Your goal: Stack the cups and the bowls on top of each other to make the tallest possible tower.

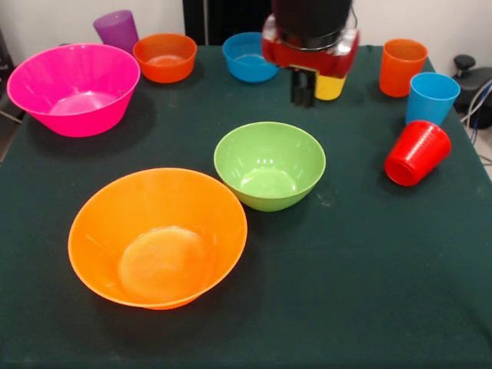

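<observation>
My gripper [302, 89] hangs at the table's far side, shut and empty. A yellow cup [331, 87] shows partly behind it, to its right. A large yellow-orange bowl [157, 238] and a lime green bowl [269, 165] sit upright near the middle. A large pink bowl [73, 88] is at the left, with a purple cup [117, 29], a small orange bowl [164, 58] and a small blue bowl [250, 58] along the far edge. At the right stand an orange cup [402, 68] and a light blue cup [430, 98]. A red cup [417, 152] lies on its side. None are stacked.
The table has a dark green cloth [361, 277]. Its right edge runs close past the red and blue cups. Black gear and cables [473, 81] sit beyond that edge.
</observation>
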You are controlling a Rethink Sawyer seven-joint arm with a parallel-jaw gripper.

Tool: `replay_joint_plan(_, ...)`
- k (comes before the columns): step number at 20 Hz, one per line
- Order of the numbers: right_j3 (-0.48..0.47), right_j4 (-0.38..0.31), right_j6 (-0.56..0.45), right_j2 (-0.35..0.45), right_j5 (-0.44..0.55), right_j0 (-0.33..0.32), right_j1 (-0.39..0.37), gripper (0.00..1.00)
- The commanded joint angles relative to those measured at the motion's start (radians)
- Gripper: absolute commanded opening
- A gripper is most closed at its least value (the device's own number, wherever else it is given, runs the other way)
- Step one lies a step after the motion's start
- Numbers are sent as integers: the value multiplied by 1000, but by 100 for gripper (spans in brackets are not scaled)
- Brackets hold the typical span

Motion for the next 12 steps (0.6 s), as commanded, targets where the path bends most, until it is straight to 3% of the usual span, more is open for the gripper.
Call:
replay_joint_plan(1,-3,-122,-117,53,-64,-48,56,0)
replay_joint_plan(12,46,-167,-134,93,-35,-127,18,0)
